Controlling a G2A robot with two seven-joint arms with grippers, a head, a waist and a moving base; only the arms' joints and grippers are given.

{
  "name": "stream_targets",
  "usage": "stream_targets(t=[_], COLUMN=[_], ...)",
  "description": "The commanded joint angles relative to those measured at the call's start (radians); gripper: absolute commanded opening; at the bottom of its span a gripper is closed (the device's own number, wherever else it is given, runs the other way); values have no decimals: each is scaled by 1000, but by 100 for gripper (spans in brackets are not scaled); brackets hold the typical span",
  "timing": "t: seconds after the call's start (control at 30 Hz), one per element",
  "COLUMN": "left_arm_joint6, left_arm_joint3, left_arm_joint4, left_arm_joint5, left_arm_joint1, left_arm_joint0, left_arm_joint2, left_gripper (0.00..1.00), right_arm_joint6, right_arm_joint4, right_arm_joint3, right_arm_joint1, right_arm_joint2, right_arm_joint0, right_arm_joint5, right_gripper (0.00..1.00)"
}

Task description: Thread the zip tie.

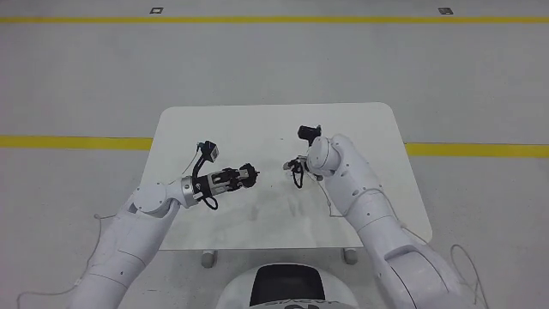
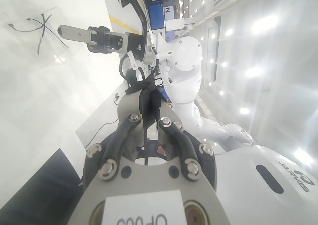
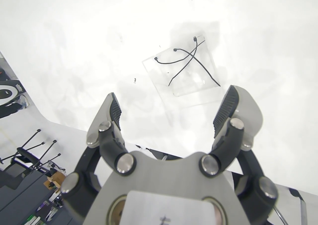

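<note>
On the table (image 1: 274, 129), three black zip ties (image 3: 188, 59) lie loose on a clear square sheet (image 3: 196, 82). They cross each other roughly at mid-length, with the heads fanned out to one side and the tails to the other. One tail runs to the sheet's edge. Nothing is touching them.

Right gripper (image 3: 172, 94): fingers wide apart with nothing between the ribbed pads (image 3: 224, 104). It is down at table level, and the sheet lies just past the fingertips. From above it sits right of centre, pointing mostly down at the table.

Left gripper (image 2: 146, 97): fingers narrow, with the pads together or very nearly so. A thin black strand runs down between the fingers toward the palm. I can't tell whether that's a tie or part of the gripper, so I'm not calling it a hold. From above it is left of centre, raised off the table, with the tips aimed right.

The two grippers are at the middle of the table, near each other but apart. In the left wrist view the right gripper is side-on, with the sheet and ties lying on the table beyond it.
</note>
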Motion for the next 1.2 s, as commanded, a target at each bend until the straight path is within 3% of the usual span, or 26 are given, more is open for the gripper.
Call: stream_targets(t=[0.0,0.1,0.2,0.67,1.17], left_arm_joint6=[0,0,0,0,0], left_arm_joint3=[0,0,0,0,0], left_arm_joint4=[0,0,0,0,0], left_arm_joint5=[0,0,0,0,0], left_arm_joint1=[0,0,0,0,0], left_arm_joint0=[0,0,0,0,0], left_arm_joint2=[0,0,0,0,0], left_gripper=[0,0,0,0,0], right_arm_joint6=[0,-4,-14,-45,-82], right_arm_joint4=[-8,-27,-52,-145,-266], right_arm_joint3=[10,26,44,95,222], right_arm_joint1=[-8,-22,-36,-90,-148], right_arm_joint2=[7,23,43,139,227], right_arm_joint0=[0,1,3,10,50], right_arm_joint5=[0,0,0,0,0], right_gripper=[91,57,47,34,25])
